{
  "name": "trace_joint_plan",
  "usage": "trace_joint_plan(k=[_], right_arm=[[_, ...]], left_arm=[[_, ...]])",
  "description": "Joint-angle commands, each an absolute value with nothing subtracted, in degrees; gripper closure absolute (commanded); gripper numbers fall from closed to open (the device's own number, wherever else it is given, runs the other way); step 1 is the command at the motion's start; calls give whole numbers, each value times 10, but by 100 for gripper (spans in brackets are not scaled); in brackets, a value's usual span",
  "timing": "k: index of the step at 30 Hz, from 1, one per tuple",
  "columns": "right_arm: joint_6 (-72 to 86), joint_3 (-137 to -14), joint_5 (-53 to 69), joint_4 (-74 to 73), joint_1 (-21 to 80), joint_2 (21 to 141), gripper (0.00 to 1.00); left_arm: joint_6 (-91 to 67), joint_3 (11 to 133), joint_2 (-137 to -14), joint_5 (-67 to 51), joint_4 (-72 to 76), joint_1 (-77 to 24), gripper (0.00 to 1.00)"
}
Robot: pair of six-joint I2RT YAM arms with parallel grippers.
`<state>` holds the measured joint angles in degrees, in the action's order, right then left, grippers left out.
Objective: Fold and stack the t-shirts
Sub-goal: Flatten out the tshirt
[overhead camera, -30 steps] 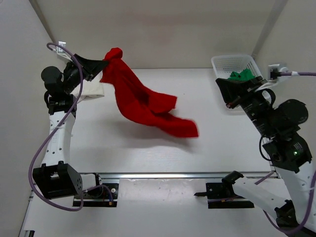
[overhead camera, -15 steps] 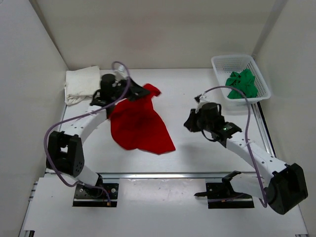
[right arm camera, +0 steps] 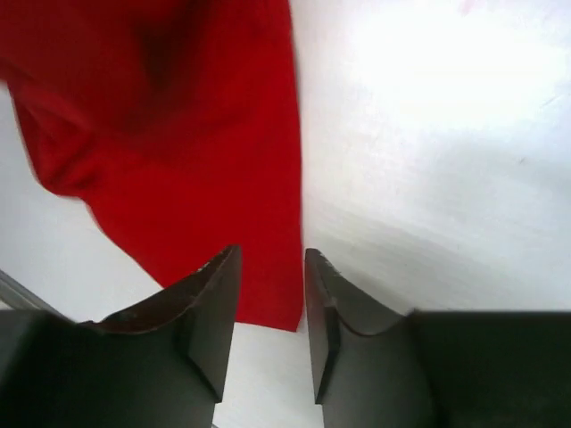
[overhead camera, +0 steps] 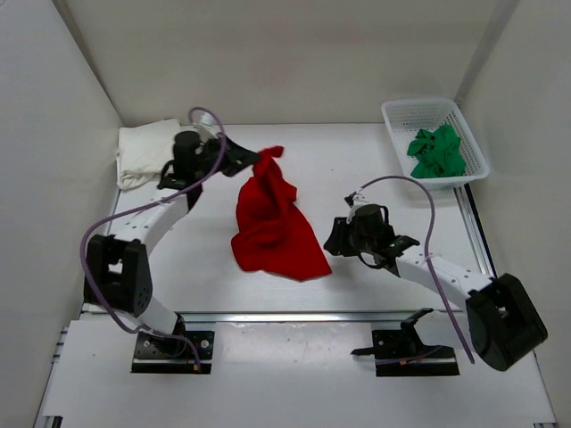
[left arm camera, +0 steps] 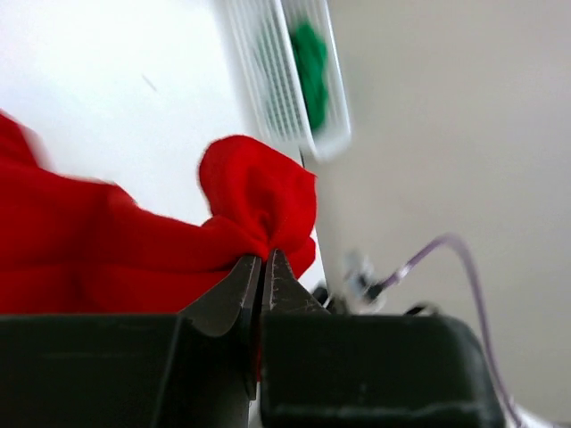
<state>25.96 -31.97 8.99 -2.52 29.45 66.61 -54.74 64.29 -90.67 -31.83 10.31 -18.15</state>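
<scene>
Top external view gives the plainest tally: of three shirts, one looks finished, one is in hand, one is untouched. The white tabletop, smooth and matte, carries everything.

Largest on it is the red t-shirt, a soft, limp knit lying mid-tabletop as a long rumpled drape. It is narrow at its far end, where it is lifted, and widens to a loose, uneven hem nearer the arms. It is neither flat nor folded yet.

The cream-white t-shirt sits in the far left corner as a compact, squarish pad with rounded edges. I judge it folded and the base of the stack.

At the far right stands the white plastic mesh basket, rigid and lattice-walled. Inside it the green t-shirt lies in a crumpled heap.

The left tool is clamped on a bunched fold at the red shirt's far end, with cloth puffing out above its pressed-together jaws. The right tool hovers over the red shirt's near right edge, its jaws parted and nothing between them. Its dark, angular fingers frame that straight cloth edge.

By my reckoning, the red shirt needs spreading, folding and placing on the cream pad, and then the green one needs the same.
</scene>
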Motion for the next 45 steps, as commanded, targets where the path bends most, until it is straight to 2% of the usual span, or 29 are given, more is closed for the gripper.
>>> trace_joint_plan(k=[1,3,6,12,15,19,20,22,25,31,34,40,45], right_arm=[[264,-330,87,16,320,708,64],[270,-329,74,8,336,724,58],[279,-315,69,2,350,734,54],[301,-292,60,11,372,789,54],[291,-303,39,10,374,820,56],[282,-331,57,28,371,852,99],[282,-332,67,33,367,846,100],[277,-344,61,32,353,803,100],[241,-401,33,-52,312,711,100],[172,-610,40,-205,234,594,100],[149,-684,0,-263,260,564,100],[160,-764,-92,-335,393,509,100],[169,-752,-140,-340,441,485,100]], left_arm=[[-521,625,-810,-324,97,-100,94],[-533,600,-782,-348,111,-60,95],[-554,552,-764,-403,138,-3,94],[-538,495,-737,-431,127,68,93],[-507,504,-721,-417,89,78,93],[-412,540,-704,-342,-18,67,94],[-404,537,-705,-330,-23,63,94],[-418,545,-721,-344,-10,60,95],[-451,569,-750,-378,24,48,96],[-500,678,-780,-410,39,26,98],[-531,701,-766,-428,50,47,98],[-565,690,-702,-474,68,113,98],[-499,733,-698,-439,-30,114,97]])
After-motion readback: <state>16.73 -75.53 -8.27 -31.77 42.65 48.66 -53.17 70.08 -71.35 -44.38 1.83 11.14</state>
